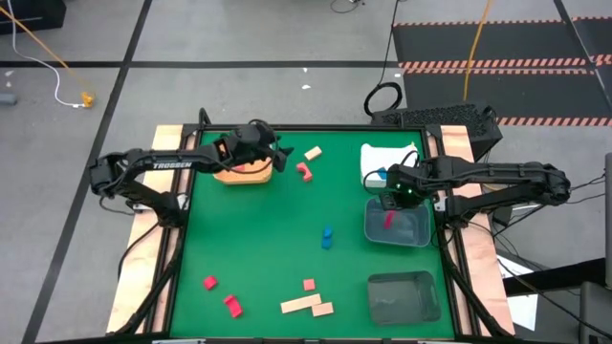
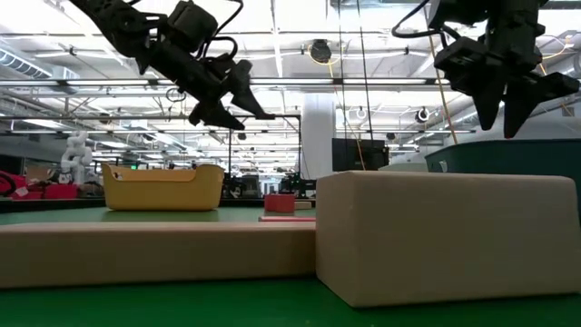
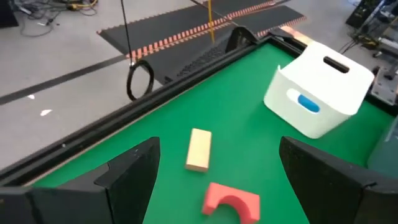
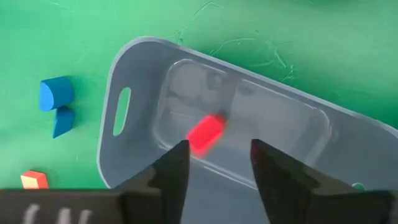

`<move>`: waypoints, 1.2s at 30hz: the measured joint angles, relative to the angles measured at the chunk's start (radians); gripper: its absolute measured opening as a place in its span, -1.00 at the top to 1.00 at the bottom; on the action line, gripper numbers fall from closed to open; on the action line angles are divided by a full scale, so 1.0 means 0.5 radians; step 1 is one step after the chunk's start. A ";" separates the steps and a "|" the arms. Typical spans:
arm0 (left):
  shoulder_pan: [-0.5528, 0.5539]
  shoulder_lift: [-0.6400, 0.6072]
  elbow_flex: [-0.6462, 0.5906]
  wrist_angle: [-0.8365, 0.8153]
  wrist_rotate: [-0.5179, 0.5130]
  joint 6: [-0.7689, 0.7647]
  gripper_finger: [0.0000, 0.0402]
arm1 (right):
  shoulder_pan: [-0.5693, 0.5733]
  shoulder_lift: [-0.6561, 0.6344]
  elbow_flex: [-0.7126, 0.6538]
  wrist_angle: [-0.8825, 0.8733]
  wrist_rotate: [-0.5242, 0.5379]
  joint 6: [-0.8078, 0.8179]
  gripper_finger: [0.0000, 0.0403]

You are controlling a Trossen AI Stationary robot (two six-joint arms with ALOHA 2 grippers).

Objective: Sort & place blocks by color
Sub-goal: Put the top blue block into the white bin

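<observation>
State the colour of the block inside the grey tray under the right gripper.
Red block; clearest in the right wrist view.

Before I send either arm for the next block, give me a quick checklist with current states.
1. Right gripper let go: ok, fingers apart above the grey tray.
2. Red block inside that tray: ok, though blurred, so cannot tell if it has settled.
3. Left gripper free: ok, open and holding nothing, near the orange tray.
4. Nearest pick for the left arm: ok, tan block and red arch block lie clear ahead.
5. Blue blocks reachable mid-table: ok, nothing crowds them.
</observation>
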State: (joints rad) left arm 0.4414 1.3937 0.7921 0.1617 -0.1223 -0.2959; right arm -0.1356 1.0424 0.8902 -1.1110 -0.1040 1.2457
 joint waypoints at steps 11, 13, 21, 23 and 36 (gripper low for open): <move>-0.028 0.001 -0.001 -0.006 0.549 0.023 -0.65 | 0.000 -0.001 0.000 0.157 -0.008 -0.010 -0.12; -0.072 0.001 -0.001 -0.022 0.580 0.061 -0.65 | 0.000 -0.001 0.000 0.236 -0.008 -0.057 -0.12; -0.330 0.001 -0.002 -0.146 0.595 0.036 -0.65 | 0.001 -0.001 0.000 0.757 0.001 -0.354 -0.12; -0.403 0.001 -0.002 -0.145 0.593 -0.084 -0.65 | 0.021 -0.001 0.000 0.896 0.007 -0.441 -0.12; -0.942 0.001 -0.002 -0.283 0.144 -0.860 -0.65 | 0.361 0.041 0.000 1.362 0.166 -0.988 -0.12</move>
State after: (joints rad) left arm -0.0297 1.3941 0.7910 0.0204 -0.0503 -0.7260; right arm 0.0451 1.0629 0.8902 -0.4300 -0.0208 0.7515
